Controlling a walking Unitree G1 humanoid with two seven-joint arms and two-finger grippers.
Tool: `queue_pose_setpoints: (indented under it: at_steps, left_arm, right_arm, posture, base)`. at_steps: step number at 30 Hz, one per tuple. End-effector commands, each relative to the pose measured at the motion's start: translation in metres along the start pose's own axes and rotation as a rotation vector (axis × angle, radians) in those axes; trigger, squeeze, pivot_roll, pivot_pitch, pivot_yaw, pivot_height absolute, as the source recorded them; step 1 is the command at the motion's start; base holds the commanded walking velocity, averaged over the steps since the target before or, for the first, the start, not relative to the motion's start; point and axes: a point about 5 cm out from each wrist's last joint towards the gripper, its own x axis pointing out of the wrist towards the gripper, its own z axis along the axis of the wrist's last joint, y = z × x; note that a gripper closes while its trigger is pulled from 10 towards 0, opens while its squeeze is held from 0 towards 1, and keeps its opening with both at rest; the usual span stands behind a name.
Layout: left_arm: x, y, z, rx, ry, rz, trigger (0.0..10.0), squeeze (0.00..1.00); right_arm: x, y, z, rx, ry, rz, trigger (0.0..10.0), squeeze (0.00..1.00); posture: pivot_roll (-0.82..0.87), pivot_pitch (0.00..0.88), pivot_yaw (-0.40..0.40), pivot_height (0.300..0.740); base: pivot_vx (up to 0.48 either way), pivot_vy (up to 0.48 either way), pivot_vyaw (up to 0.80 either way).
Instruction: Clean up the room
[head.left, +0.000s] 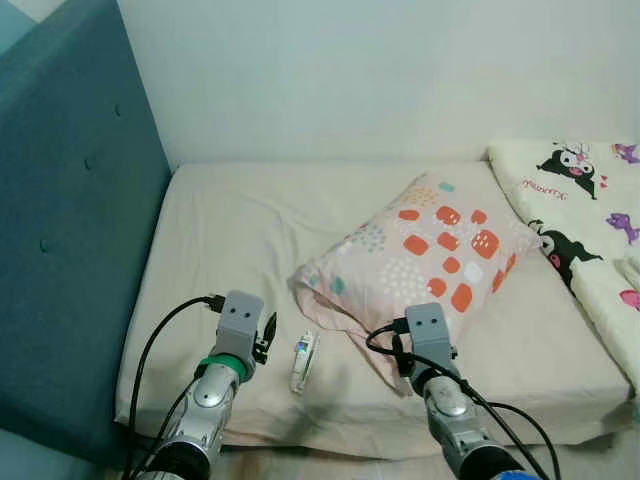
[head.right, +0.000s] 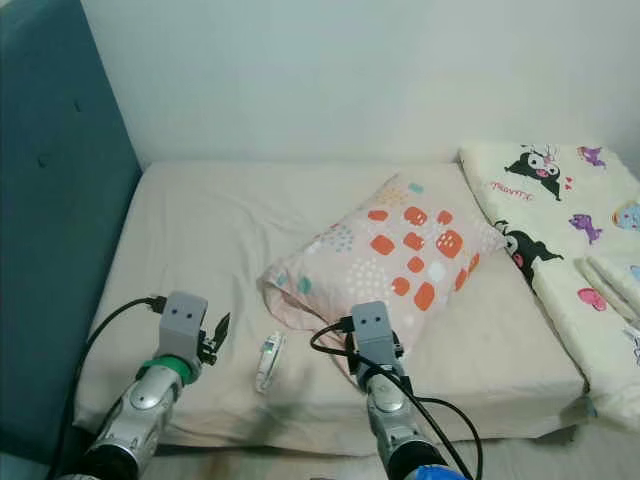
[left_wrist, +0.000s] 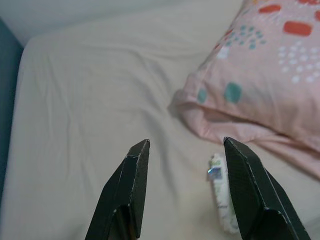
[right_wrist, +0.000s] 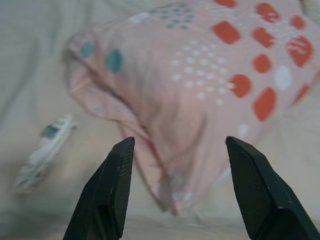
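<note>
Beige, wrinkled bedsheet (head.left: 230, 230) is stretching ahead of both grippers. The left gripper (left_wrist: 186, 172) is hovering with jaws spread, a small, flat white packet (left_wrist: 223, 200) lying just beside its one finger. The right gripper (right_wrist: 177, 185), also spread, is facing the soft spotted pillow (right_wrist: 200, 75). Closing off-centre would probably pinch loose sheet or nudge the slippery packet away.

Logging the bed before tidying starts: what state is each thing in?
Pillow: lying askew across the bed, untouched.
Small packet: flat on the sheet, beside the pillow's corner.
Blanket: spread along the bed's right side.
Left gripper: open, empty, near the packet.
Right gripper: open, empty, facing the pillow.
</note>
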Motion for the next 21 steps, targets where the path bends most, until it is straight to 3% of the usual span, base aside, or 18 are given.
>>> queue_pose_setpoints:
  at_steps: [1,21]
  left_arm:
    - [-0.0033,0.0000,-0.0105,0.030,0.059,-0.001,10.0,0.00]
    - [-0.0078,-0.0031,-0.0149,0.098,0.058,-0.050,10.0,0.00]
  right_arm:
    - [-0.0017,-0.0033,-0.0072,0.000,0.038,-0.010,10.0,0.00]
    - [-0.0047,-0.0035,-0.0122,0.016,0.046,-0.004,10.0,0.00]
  posture:
    - [0.00,0.015,-0.016,0.735]
    - [0.00,0.007,-0.014,0.665]
  base:
    - [0.000,0.000,0.00]
    - [0.000,0.000,0.00]
